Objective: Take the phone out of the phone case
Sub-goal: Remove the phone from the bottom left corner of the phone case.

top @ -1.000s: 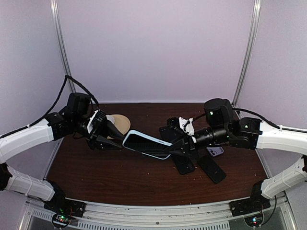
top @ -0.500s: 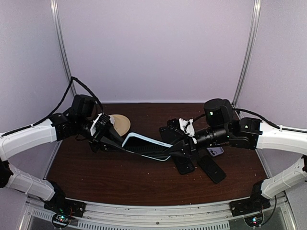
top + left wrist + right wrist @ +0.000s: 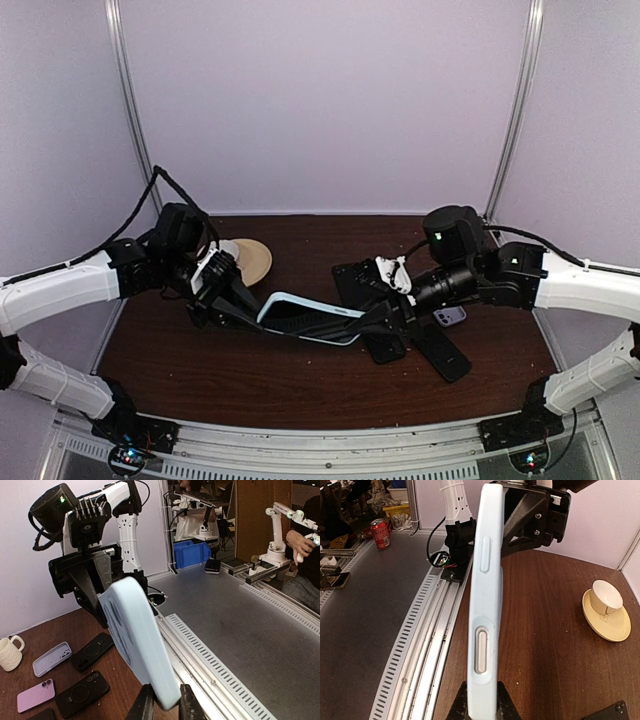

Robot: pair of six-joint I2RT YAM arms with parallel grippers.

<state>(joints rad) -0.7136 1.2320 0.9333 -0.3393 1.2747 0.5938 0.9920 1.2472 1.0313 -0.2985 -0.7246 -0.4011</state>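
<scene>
1. The two arms are holding the phone case (image 3: 320, 302) in the air between them, above the middle of the worktop (image 3: 250, 385). The dark phone (image 3: 308, 320) is sitting inside its pale blue rim.
2. The left gripper (image 3: 248, 310) is pinching the case's left end. In the left wrist view its fingers (image 3: 146, 706) are pressing on either side of the case's near end (image 3: 137, 635), so it is clamped on the case.
3. The right gripper (image 3: 368, 322) is clamping the opposite end. In the right wrist view the case (image 3: 485, 595) is standing edge-on between its closed jaws, with the side button strips showing.
4. The step in hand appears to be bracing the case at both ends, with the phone not yet freed.
5. The next move is probably calling for one gripper to be anchoring the case alone while the other is peeling a corner of the rim back or pushing the phone out from behind. A pinch that is squeezing phone and case together would be working against that.
6. The case's long axis is running left to right across the worktop, from one gripper to the other. Its screen side is facing up toward the overhead camera, and its right end is sitting slightly nearer the arm bases.
</scene>
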